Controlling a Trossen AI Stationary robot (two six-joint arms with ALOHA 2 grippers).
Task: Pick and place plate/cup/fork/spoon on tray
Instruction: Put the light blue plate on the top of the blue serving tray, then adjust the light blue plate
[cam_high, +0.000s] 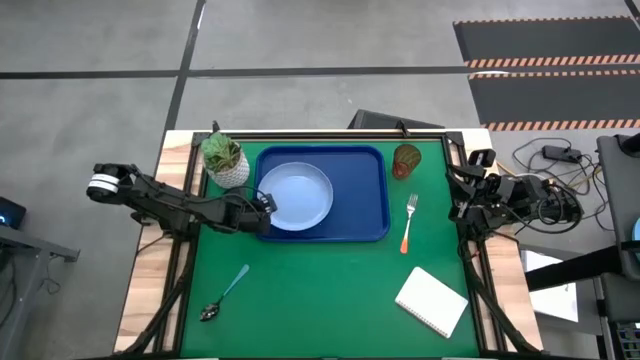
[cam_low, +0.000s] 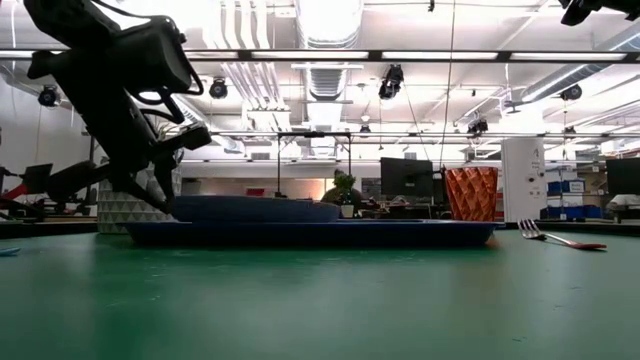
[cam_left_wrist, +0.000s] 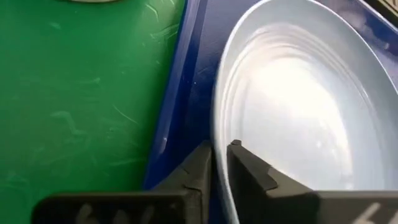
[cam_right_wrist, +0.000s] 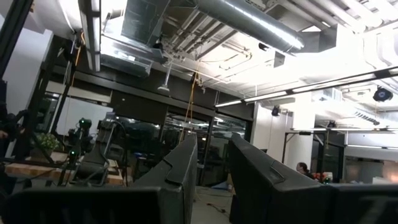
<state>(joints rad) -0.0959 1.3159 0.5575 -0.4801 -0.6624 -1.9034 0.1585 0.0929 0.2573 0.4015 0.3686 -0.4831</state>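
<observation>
Pale-blue plastic fills the left half of the dark-blue tray (cam_high: 370, 195): the plate (cam_high: 300, 195) lies inside it, and the left pincer (cam_high: 262, 205) sits at the plate's left rim, its 2 fingers (cam_left_wrist: 245, 174) pinching that rim between them in the left wrist view, which suggests the plate is set down but not yet let go; nothing else is in the tray. The cup (cam_high: 406, 160) stands on the green mat just off the tray's upper right corner; it looks empty from above. The fork (cam_high: 409, 222) lies on the mat just right of the tray, long axis running up and down the frame, tines toward the top, orange handle toward the bottom; the right pincer (cam_high: 462, 196) waits at the worktop's right edge, raised, its fingers a little apart around nothing, and it is plainly the nearer arm to both cup and fork. The spoon (cam_high: 226, 292) lies in the lower left of the mat, tilted diagonally, bowl lowest, below the left arm and so the left arm's to fetch, I'd judge.
</observation>
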